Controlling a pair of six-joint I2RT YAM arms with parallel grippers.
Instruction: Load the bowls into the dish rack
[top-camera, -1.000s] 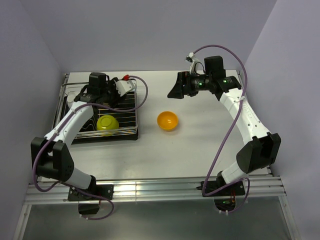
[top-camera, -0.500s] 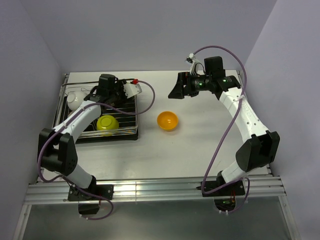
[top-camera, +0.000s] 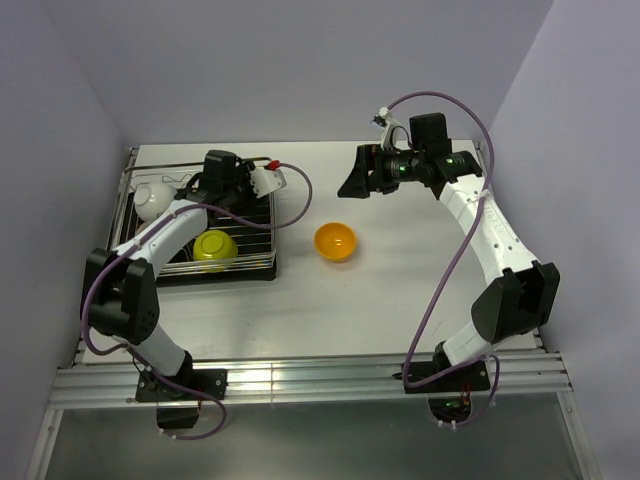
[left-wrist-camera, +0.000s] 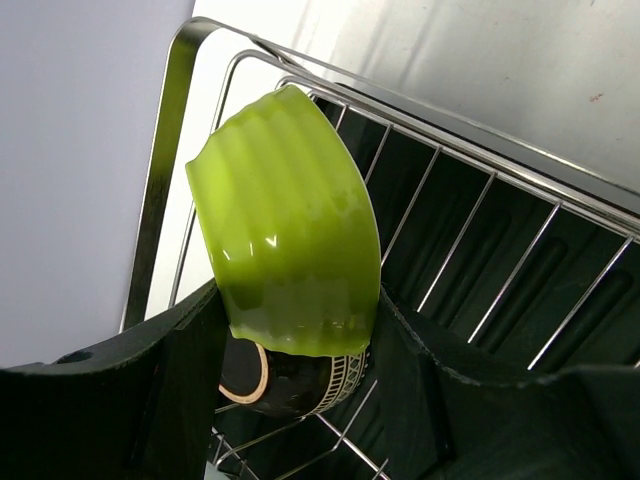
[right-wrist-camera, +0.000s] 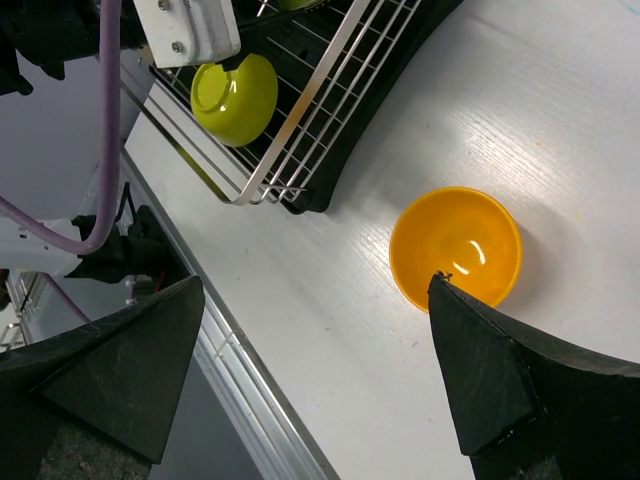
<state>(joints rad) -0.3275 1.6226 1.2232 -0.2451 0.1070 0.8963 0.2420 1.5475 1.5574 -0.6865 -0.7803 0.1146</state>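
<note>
Over the last second the left arm drew its elbow inward and the left gripper (top-camera: 218, 178) shifted right above the dish rack (top-camera: 255, 225), uncovering a white bowl (top-camera: 150, 200) at the rack's far-left side. Its fingers stood partly spread, with the lime bowl (left-wrist-camera: 285, 240) on edge in the rack just beyond them. The right gripper (right-wrist-camera: 315, 285), spread wide, hung unmoved above the orange bowl (right-wrist-camera: 455, 248) on the tabletop (right-wrist-camera: 560, 120).

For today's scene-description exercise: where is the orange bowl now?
In the top view, the orange bowl sits upright on the table, just right of the rack and nearer than the open right pincer.
</note>
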